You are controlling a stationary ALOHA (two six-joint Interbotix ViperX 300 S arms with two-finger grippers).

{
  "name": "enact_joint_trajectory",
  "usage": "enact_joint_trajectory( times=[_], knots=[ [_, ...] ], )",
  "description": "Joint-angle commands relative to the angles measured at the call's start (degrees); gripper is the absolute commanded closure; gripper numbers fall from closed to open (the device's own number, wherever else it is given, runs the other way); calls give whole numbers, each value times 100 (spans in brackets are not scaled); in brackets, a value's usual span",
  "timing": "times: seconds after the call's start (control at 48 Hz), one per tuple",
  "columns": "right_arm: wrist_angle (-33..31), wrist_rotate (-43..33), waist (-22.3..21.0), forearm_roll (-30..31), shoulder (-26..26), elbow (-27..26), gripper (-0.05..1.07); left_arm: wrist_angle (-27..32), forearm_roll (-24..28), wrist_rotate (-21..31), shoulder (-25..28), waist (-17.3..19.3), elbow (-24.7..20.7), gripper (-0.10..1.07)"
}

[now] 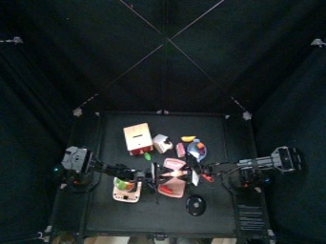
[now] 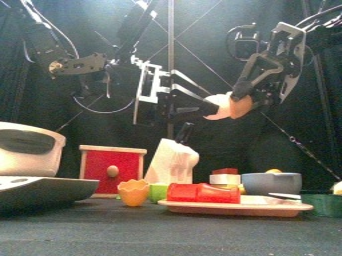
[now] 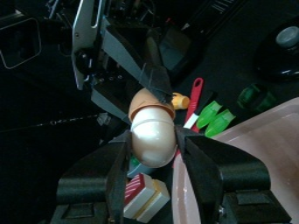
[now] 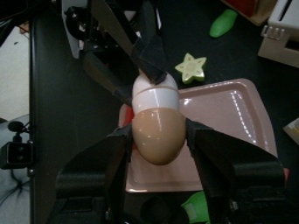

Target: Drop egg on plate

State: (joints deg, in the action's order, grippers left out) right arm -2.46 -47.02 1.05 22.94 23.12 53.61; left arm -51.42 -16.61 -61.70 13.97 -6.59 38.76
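Gripping one beige-and-white plastic egg [image 4: 156,122] together, left gripper [image 3: 156,144] & right gripper [image 4: 156,131] clench it above pink rectangular plate [image 4: 239,109] nr table's middle; drop pending.

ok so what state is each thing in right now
pink rectangular plate: flat on table, no egg on it
tan and white toy egg: whole, held in the air
left pincer: shut on the egg's white end
right pincer: shut on the egg's tan end
red wooden box: drawer shut
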Motion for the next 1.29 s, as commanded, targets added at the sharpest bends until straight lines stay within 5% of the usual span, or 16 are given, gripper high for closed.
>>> enact_joint_trajectory(
  times=[0.0,0.375,0.938,1.271],
  knots=[
    [-132,0,35,-35,220,-26,54,-53,-9,18,-167,18,-35,28],
    [-773,-26,396,-492,923,343,54,9,-519,62,-149,-18,-44,28],
    [-879,9,527,-879,519,466,54,1608,-1107,62,220,53,-396,27],
    [-879,18,527,-861,281,360,54,1969,-1187,70,334,202,-510,27]
  ],
)
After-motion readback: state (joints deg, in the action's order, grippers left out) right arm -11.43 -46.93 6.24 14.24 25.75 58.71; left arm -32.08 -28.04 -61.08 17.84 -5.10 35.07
